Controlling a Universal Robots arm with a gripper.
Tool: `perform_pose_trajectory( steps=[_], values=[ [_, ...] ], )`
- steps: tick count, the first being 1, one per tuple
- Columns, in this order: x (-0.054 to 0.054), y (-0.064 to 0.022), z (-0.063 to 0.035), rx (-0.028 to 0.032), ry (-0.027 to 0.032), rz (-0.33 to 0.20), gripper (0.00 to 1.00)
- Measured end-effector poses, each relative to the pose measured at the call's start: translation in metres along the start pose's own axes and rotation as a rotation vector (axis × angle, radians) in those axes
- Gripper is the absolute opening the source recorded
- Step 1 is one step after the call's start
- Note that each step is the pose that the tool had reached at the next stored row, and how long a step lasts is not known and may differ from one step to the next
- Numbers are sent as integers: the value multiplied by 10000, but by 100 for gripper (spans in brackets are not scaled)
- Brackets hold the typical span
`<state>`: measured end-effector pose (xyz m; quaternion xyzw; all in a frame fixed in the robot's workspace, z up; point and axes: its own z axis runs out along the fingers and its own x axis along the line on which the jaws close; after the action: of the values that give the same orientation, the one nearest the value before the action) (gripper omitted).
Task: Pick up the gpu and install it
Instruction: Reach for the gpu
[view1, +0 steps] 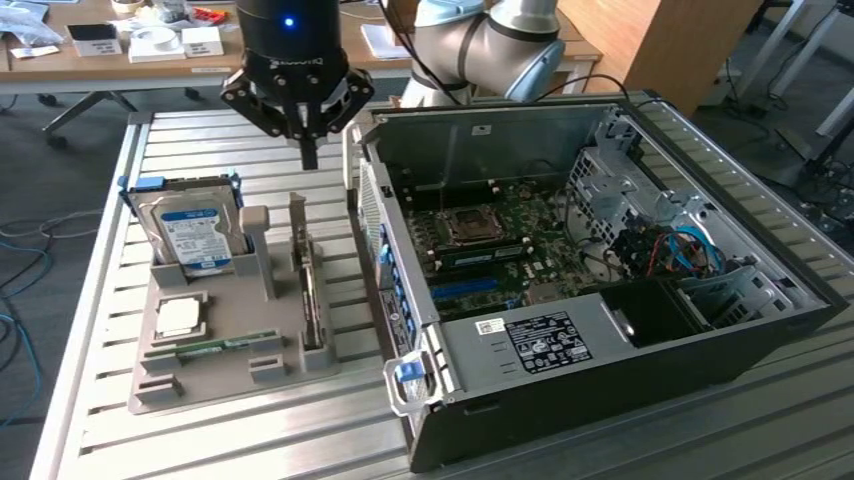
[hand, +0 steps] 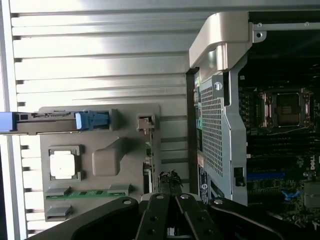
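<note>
The gpu (view1: 310, 290) stands on edge in a slot along the side of the grey holder tray (view1: 214, 385) nearest the case, a thin dark card with a metal bracket at its far end. From the wrist view the gpu (hand: 170, 181) appears edge-on, just beyond my fingertips. My gripper (view1: 310, 152) hangs above the far end of the tray, a clear gap over the card, fingers shut and holding nothing. In the wrist view the gripper (hand: 169, 210) points down over the card's slot. The open computer case (view1: 587, 300) lies beside the tray, its motherboard (view1: 507, 250) exposed.
A blue-labelled hard drive (view1: 194, 235) stands upright in the tray. A CPU chip (view1: 180, 315) and a RAM stick (view1: 214, 347) lie in tray pockets. The case wall (view1: 380, 260) rises right next to the card. A slatted metal table (view1: 200, 440) carries everything.
</note>
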<state>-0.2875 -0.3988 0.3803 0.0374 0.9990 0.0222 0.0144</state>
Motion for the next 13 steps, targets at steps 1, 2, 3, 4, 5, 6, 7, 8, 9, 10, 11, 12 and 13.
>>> perform_pose_trajectory(
  steps=[1,2,3,4,5,6,7,8,9,10,11,12,13],
  values=[
    [12,-1,0,0,0,0,11],
    [21,-2,0,1,0,0,11],
    [29,-2,0,1,1,0,11],
    [37,-3,0,0,0,0,11],
    [45,-4,1,1,1,0,11],
    [52,-9,1,1,1,-1,11],
    [59,-16,1,1,1,-1,11],
    [66,-25,2,0,1,-2,11],
    [72,-38,2,0,0,-1,11],
    [78,-53,2,0,1,-1,11],
    [83,-72,2,-1,0,0,11],
    [87,-91,1,0,0,0,11],
    [91,-112,1,1,1,-1,11]
  ],
)
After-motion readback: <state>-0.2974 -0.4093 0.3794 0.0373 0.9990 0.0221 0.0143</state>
